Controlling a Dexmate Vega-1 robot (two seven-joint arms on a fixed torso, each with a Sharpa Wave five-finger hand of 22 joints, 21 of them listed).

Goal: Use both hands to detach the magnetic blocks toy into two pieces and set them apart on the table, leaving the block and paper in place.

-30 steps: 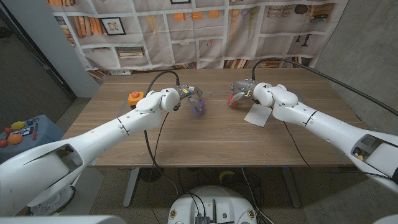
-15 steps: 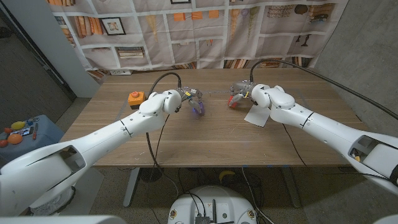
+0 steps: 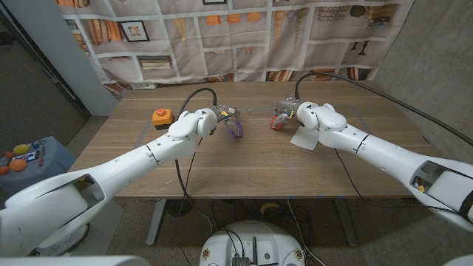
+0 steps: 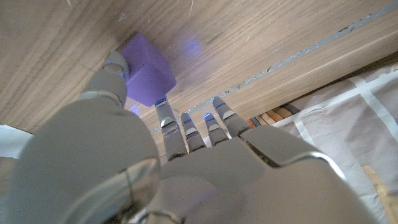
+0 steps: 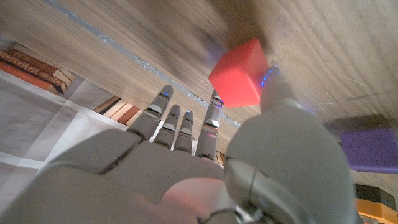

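Left hand (image 3: 225, 118) gripping purple piece (image 3: 236, 130), right hand (image 3: 287, 112) red piece (image 3: 278, 122); paper (image 3: 304, 137), orange block (image 3: 161, 117) nearby.

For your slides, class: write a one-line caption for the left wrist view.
Left hand touching the purple block on the wooden table.

Both arms outstretched, left hand (image 3: 228, 118) and right hand (image 3: 284, 112) close together, fingers extended.
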